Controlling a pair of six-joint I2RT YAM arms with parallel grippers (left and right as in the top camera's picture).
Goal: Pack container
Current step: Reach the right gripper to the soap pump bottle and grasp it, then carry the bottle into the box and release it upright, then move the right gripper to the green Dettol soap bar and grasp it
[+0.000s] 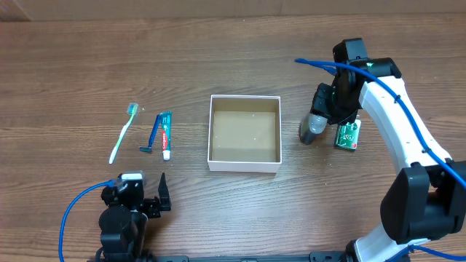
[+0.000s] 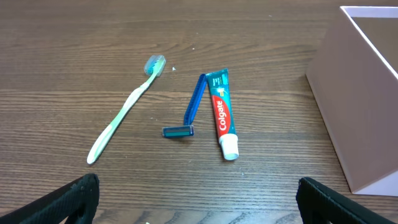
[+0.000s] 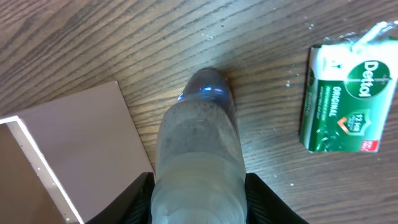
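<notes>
You can read "Colgate" on the red-and-teal toothpaste tube (image 2: 222, 112) left of the box, and "Dettol ORIGINAL" on the green wrapped soap bar (image 3: 342, 102). The shallow square white-walled cardboard box (image 1: 245, 167) sits mid-way on the brown wooden bench (image 1: 65, 65), open upward, sides square to the bench edges, no long axis. Your right tool (image 3: 199, 193) clamps a translucent grey bottle (image 3: 199, 143) just right of the box. Your left tool (image 2: 198, 198) gapes wide, empty.

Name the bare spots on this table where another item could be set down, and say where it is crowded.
Bare: the table strip beyond the container, the gap between toothpaste and container, and the container's brown floor. Crowded: right of the container, where the right gripper holds a bottle beside the soap.
</notes>
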